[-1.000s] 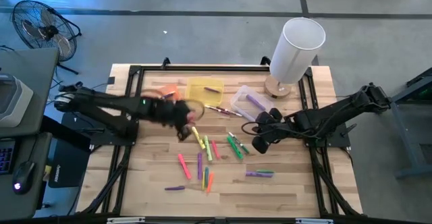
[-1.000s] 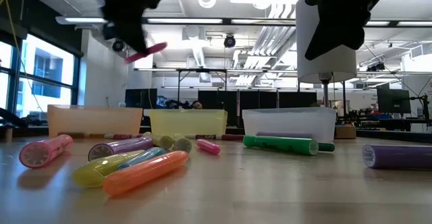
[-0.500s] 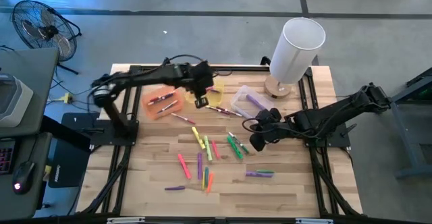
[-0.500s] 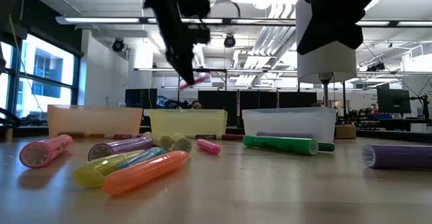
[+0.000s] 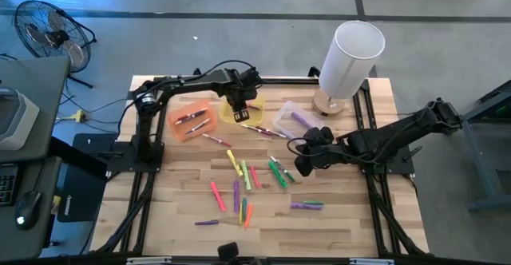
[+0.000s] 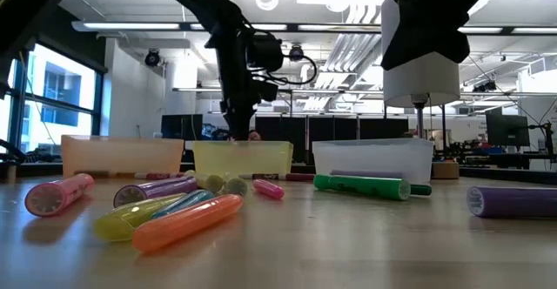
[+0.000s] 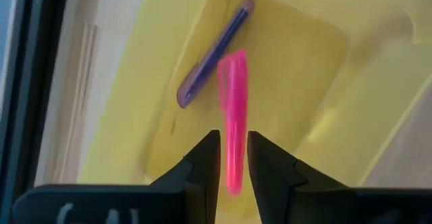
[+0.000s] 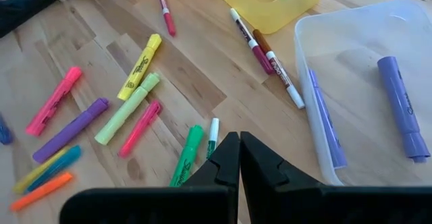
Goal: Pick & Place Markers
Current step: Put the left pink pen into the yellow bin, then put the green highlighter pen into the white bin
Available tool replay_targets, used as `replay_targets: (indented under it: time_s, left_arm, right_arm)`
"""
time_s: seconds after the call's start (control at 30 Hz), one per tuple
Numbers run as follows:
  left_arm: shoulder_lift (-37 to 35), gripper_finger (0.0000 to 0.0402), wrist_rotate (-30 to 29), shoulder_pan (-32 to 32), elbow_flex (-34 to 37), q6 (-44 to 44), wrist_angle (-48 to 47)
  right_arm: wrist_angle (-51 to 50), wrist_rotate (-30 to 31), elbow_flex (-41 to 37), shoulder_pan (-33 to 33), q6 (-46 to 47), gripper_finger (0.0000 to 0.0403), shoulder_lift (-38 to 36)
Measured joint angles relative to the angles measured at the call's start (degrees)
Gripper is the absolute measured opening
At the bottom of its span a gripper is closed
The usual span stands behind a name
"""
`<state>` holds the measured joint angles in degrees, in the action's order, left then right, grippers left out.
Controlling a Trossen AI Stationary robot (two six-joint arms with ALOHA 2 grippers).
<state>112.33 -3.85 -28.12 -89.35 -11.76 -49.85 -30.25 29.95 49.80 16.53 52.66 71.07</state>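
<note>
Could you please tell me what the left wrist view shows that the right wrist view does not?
Only the left wrist view shows the inside of the yellow bin: a pink marker between the left gripper jaws, which stand slightly apart, and beside it a purple marker on the bin floor.

Only the right wrist view shows the markers scattered on the table, the clear bin holding two purple markers, and the shut right gripper.

Both show the yellow bin, though the right wrist view catches just one corner.

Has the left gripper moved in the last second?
Yes. In the high view the left gripper went from the table's left middle, toward the back, and is now over the yellow bin.
</note>
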Motion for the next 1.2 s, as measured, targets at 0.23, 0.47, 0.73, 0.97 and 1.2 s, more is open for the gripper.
replay_targets:
  time_s: [0.23,0.47,0.73,0.97,1.2]
  left_arm:
    - [0.0,0.0086,-1.6,0.0,0.0,3.0,-1.7]
    - [-4.1,0.0089,3.2,2.7,0.0,12.4,-7.3]
    - [-10.8,0.0089,-1.7,17.5,0.0,21.5,-7.4]
    - [-11.1,0.0058,-1.6,31.1,2.6,27.1,-4.0]
    - [-11.1,0.0008,-1.5,41.9,15.1,37.2,8.8]
  right_arm:
    - [-0.8,0.0,0.0,0.0,-0.7,0.0002,0.0]
    - [-0.8,-1.4,0.0,0.0,-3.4,0.0004,0.0]
    - [-0.8,-4.8,0.0,0.0,-6.6,0.0001,0.0]
    - [-0.8,-8.5,0.0,0.0,-8.2,0.0001,0.0]
    - [-0.8,-8.7,0.0,0.0,-8.2,0.0002,0.0]
